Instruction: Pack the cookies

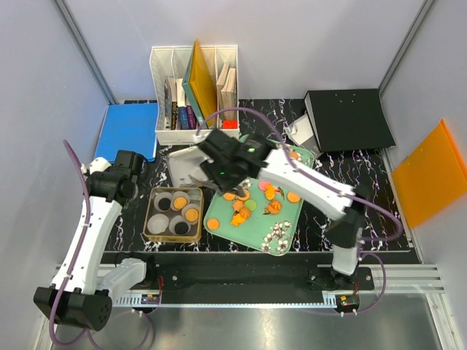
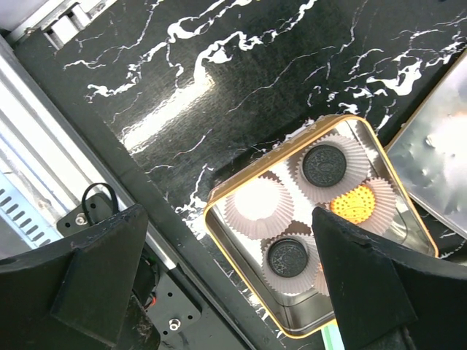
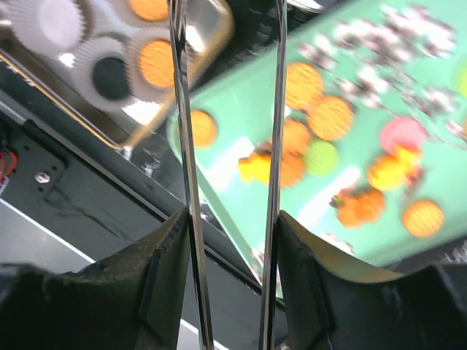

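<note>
Between picks, the right pincer [image 3: 226, 22], parted and seemingly empty, is poised centre-frame. Next, one of the cookies [image 3: 330, 117] on the tray [image 3: 241, 95] must be gripped. The left pincer [image 2: 228, 219] is released.

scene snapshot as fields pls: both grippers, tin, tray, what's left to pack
left gripper: open, empty, left of the tin
right gripper: thin blades apart, nothing between them, over the tray edge nearest the tin
tin: gold-rimmed, lined with white paper cups; some hold black or orange cookies, at least one is empty
tray: mint-green, loose cookies on it, mostly orange, plus a pink cookie and a green cookie
status: packing unfinished
</note>
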Tool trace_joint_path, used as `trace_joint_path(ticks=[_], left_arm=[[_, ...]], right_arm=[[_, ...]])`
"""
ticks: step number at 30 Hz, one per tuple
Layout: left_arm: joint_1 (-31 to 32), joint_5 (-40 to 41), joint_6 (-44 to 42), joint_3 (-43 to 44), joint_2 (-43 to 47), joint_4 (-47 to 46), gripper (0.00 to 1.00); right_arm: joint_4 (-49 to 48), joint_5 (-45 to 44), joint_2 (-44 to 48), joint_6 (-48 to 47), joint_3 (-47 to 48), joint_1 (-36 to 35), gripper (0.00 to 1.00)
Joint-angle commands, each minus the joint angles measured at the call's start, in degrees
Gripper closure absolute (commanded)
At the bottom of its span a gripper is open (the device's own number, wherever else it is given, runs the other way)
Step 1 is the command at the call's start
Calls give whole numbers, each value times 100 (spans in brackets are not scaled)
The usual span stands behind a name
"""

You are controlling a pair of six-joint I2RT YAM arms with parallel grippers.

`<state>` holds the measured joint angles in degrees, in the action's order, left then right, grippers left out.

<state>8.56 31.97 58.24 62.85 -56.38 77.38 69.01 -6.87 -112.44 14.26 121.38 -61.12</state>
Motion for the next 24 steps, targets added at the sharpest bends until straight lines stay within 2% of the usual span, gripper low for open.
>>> trace_joint_path(ticks=[1, 4, 10, 14, 24], left_arm=[[23, -155, -128, -71, -83, -338, 1], [14, -357, -216, -159, -154, -487, 1], [14, -937, -567, -335, -294, -856, 1], [14, -1245, -708, -414, -365, -997, 1], [23, -1404, -752, -458, -488, -1085, 1]], right_arm=[[-186, -622, 1443, 270, -1454, 372, 46], [-195, -666, 2014, 489, -2422, 644, 46], [-274, -807, 2718, 789, -3593, 1277, 47], [-248, -816, 3070, 868, -4025, 1857, 47], [-230, -903, 3439, 991, -4693, 2324, 47]])
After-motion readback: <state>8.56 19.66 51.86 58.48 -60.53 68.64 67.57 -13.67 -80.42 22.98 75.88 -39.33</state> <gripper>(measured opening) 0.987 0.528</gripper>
